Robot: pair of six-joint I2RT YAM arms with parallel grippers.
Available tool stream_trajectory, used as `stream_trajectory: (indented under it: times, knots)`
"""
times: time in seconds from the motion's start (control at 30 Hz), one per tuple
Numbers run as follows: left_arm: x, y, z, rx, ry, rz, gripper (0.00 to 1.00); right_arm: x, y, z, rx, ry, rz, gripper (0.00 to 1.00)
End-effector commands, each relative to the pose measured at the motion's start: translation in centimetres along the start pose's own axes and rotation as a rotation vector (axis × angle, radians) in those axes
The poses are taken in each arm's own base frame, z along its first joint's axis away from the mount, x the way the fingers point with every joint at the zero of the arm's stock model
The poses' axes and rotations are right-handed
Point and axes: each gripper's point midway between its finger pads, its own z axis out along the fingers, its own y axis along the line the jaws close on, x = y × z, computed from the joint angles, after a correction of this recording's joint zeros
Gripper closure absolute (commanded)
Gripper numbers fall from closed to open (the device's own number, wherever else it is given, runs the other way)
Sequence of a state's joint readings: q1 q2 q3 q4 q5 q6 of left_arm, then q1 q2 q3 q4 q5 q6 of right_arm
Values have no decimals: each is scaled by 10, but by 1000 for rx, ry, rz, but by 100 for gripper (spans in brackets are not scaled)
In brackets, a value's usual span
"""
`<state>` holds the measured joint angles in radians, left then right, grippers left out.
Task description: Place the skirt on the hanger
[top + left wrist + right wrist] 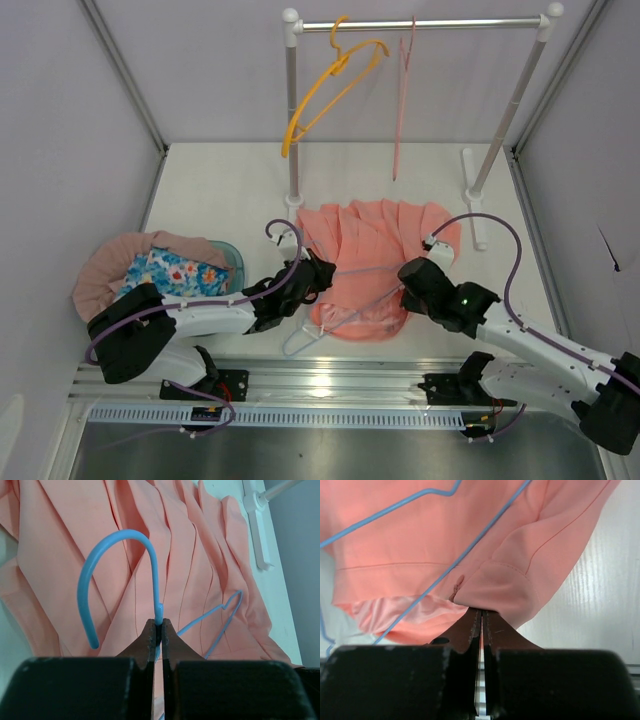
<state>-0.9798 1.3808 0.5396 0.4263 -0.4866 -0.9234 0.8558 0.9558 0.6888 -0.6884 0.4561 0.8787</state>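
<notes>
A salmon pleated skirt point(375, 260) lies flat on the white table in front of the rack. A thin blue wire hanger point(300, 338) lies across it. Its hook point(120, 537) stands up in the left wrist view and its wire frame crosses the skirt point(200, 555). My left gripper point(318, 276) is shut on the hanger's neck point(159, 611) at the skirt's left edge. My right gripper point(408, 278) is shut on the skirt's waistband edge point(512, 577) at its right front corner. The hanger wire point(470, 550) runs over the fabric there.
A white clothes rack point(420, 24) stands at the back with a yellow hanger point(335, 85) and a pink hanger point(402, 90) on its rail. Its posts and feet point(474, 200) flank the skirt. A basket of clothes point(165, 270) sits at the left.
</notes>
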Motion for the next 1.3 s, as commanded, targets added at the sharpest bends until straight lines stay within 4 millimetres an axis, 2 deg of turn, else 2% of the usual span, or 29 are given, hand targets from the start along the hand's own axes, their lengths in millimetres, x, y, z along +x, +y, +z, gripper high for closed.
stream_trajectory:
  times: [0.0,0.07,0.17,0.23,0.3,0.33,0.4,0.43,0.53,0.57,0.67,0.7,0.8,0.83,0.93,1.1,1.27]
  knots:
    - [-8,-16,-1,58,-28,11,100,-16,25,-19,-133,-14,19,100]
    - [-9,-16,-2,63,-32,17,100,-21,27,-24,-166,-29,35,100]
    - [-11,-15,-6,78,-43,24,100,-25,20,-18,-168,-19,63,100]
    - [-11,-13,-8,86,-44,36,100,-33,11,-10,-155,-28,101,100]
    - [-16,-17,-12,105,-57,38,100,-32,10,-3,-194,6,136,100]
    - [-16,-15,-14,105,-60,42,100,-40,0,3,-178,1,176,100]
    - [-22,-17,-18,117,-77,40,100,-41,-1,8,-208,25,209,100]
    - [-20,-12,-20,113,-75,44,100,-44,-13,16,-180,26,240,100]
    - [-28,-13,-27,129,-102,35,100,-42,-19,23,-202,64,283,100]
    - [-29,-12,-29,135,-107,33,100,-40,-30,29,-181,71,311,100]
    - [-39,-16,-37,157,-132,31,100,-31,-39,39,-189,111,350,100]
    - [-39,-16,-39,162,-134,39,100,-34,-44,42,-183,102,367,100]
    - [-45,-15,-46,176,-156,34,100,-28,-50,49,-172,118,379,100]
    - [-54,-20,-51,200,-182,20,100,-25,-50,50,-169,125,381,100]
    - [-58,-26,-56,231,-187,51,100,-20,-54,55,-161,134,391,100]
    - [-42,-22,-59,220,-135,120,100,-21,-56,58,-166,127,411,100]
    - [-14,-12,-62,196,-82,177,100,-24,-58,60,-181,123,439,100]
